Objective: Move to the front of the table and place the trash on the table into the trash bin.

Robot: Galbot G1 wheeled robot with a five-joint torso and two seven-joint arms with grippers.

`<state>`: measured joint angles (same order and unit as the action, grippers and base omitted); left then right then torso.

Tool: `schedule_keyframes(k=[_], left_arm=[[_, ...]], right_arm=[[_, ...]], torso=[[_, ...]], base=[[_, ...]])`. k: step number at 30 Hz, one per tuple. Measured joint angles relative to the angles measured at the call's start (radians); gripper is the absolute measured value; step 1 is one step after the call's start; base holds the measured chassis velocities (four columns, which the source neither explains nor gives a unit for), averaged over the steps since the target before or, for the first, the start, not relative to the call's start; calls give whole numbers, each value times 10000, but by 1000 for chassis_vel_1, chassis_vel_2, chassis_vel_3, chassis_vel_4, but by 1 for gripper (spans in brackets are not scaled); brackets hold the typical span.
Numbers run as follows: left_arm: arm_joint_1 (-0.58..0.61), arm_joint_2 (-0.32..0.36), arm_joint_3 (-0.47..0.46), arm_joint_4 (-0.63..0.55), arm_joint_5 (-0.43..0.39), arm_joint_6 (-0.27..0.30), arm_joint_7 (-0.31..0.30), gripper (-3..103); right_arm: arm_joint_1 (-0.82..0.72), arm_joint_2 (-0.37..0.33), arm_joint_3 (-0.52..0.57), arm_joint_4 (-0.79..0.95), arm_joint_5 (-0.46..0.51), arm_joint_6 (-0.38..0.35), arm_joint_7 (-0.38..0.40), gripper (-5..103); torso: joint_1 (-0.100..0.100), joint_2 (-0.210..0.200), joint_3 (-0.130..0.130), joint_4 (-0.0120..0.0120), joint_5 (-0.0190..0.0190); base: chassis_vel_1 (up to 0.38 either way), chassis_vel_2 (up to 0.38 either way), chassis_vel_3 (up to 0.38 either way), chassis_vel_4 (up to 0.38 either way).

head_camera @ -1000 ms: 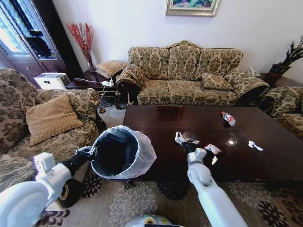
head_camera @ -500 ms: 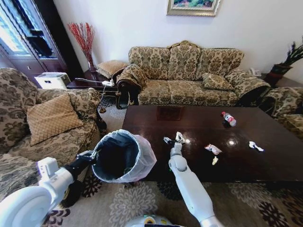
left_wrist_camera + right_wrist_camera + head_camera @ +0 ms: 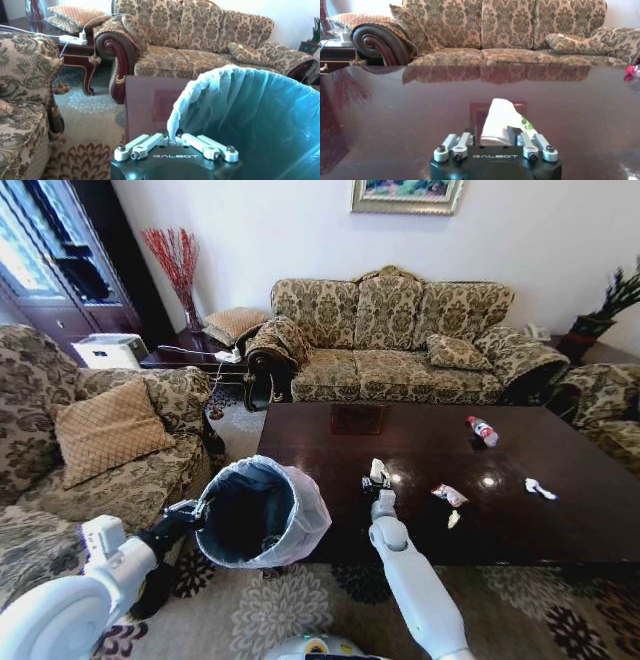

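Observation:
My right gripper (image 3: 377, 481) is open around a white crumpled wrapper (image 3: 378, 469), lying on the dark brown table (image 3: 330, 450) near its front left part. In the right wrist view the wrapper (image 3: 501, 120) stands up between the fingers of the right gripper (image 3: 495, 138). More trash lies on the table: a clear bottle with a red cap (image 3: 482, 430), a small wrapper (image 3: 449, 495), a tiny scrap (image 3: 454, 520) and a white wad (image 3: 539, 488). My left gripper (image 3: 192, 514) is shut on the bag-lined rim of the trash bin (image 3: 262, 510), held tilted beside the table's left end. The left wrist view shows the left gripper (image 3: 175, 141) pinching the bag's rim (image 3: 200, 90).
A patterned sofa (image 3: 400, 340) stands behind the table, an armchair with a cushion (image 3: 105, 430) at left, another armchair (image 3: 605, 415) at right. A side table (image 3: 190, 358) with cables sits in the back left corner. Patterned carpet (image 3: 260, 610) lies in front of the table.
My right arm has shifted only slightly at the table's front with the white wrapper between its open fingers. The bin has stayed in the left gripper, barely shifting.

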<state>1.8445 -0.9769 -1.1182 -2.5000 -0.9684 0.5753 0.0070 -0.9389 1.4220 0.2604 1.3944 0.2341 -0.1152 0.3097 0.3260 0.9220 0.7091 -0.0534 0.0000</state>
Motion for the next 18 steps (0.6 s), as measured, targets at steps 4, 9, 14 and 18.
schedule_keyframes(k=[4, 9, 14, 18], left_arm=[[42, -1, -29, 0, 19, -31, 1, 0], [64, -4, 17, 1, 231, -76, 56, 0], [74, -9, 76, 1, 295, -91, 75, 0], [98, 34, 44, 1, 296, -98, 78, 0]], right_arm=[[-58, -58, 13, 28, 188, -59, 23, 26], [-97, -59, 96, 215, 419, -123, 171, 4], [-215, -69, 115, 357, 470, -131, 203, 0], [-396, -149, 157, 737, 494, -89, 241, 0]], torso=[[0, 0, 0, -1, 0], [0, 0, 0, -1, -1], [0, 0, 0, -1, 0], [0, 0, 1, -2, 0]], base=[[0, 0, 0, 0], [0, 0, 0, 0], [0, 0, 0, 0], [0, 0, 0, 0]])
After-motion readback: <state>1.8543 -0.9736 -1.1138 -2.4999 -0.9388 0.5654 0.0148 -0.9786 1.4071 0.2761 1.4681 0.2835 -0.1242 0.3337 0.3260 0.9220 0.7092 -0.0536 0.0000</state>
